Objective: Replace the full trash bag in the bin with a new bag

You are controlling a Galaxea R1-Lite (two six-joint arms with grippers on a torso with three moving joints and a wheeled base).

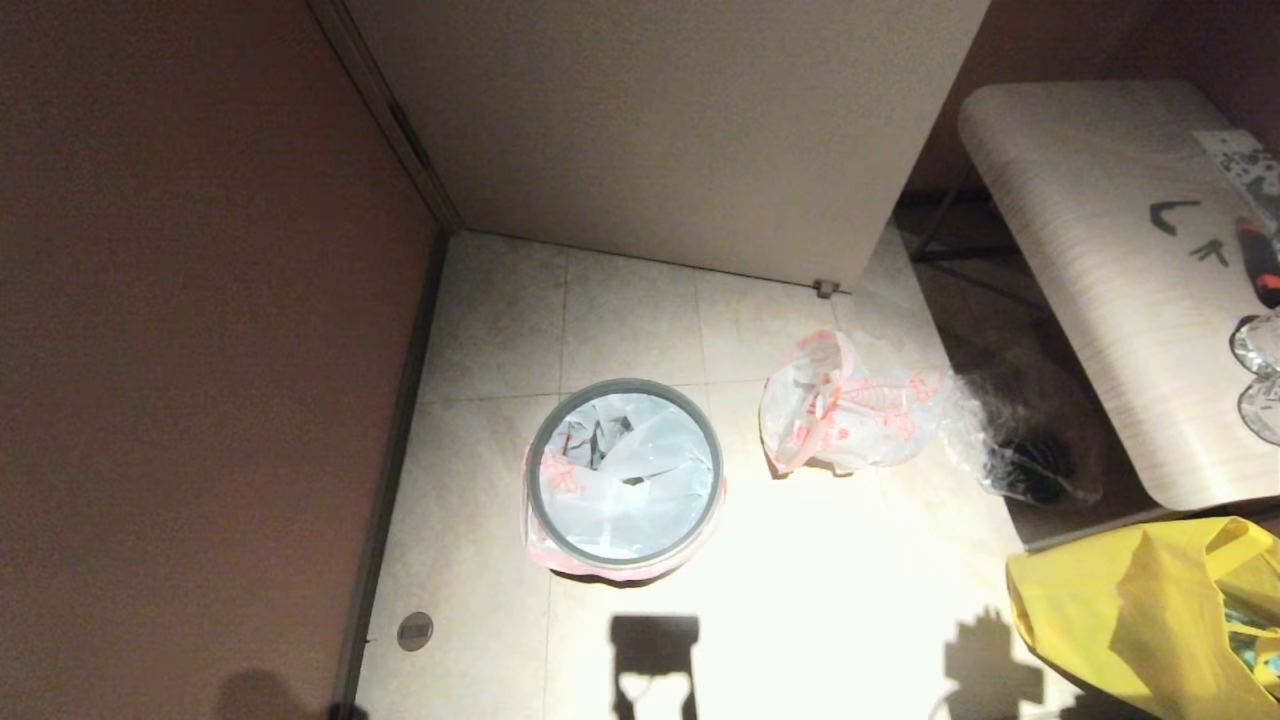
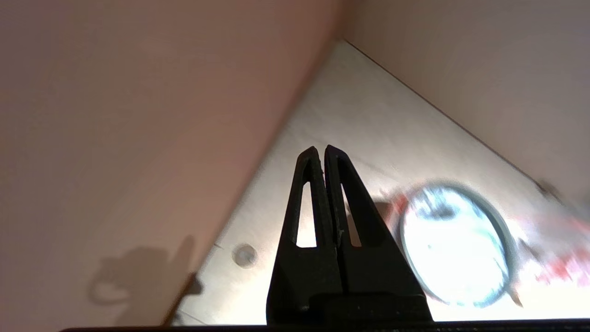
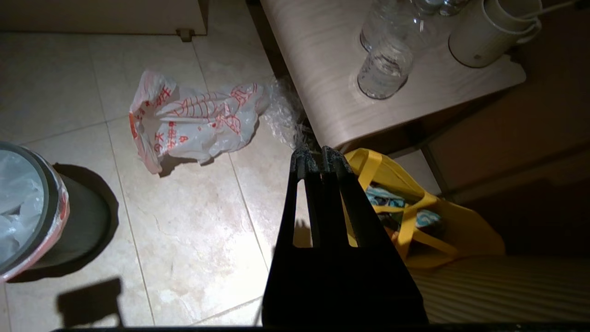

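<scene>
Tiled floor [image 1: 820,600], corner of room.
Head view: bin [image 1: 625,470] lined with new bag [image 1: 640,480]; full trash bag [image 1: 850,410] just beside; yellow bag [image 1: 1150,610]; tabletop [image 1: 1100,300].
Left wrist: left tool [image 2: 321,152] closed, empty, bin beyond.
Right wrist: right tool [image 3: 318,154] closed, empty, above yellow bag.

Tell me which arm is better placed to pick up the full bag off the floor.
Probably the right: the full bag lies right of the bin, nearer the shut right claw; the left claw is over by the wall.
</scene>
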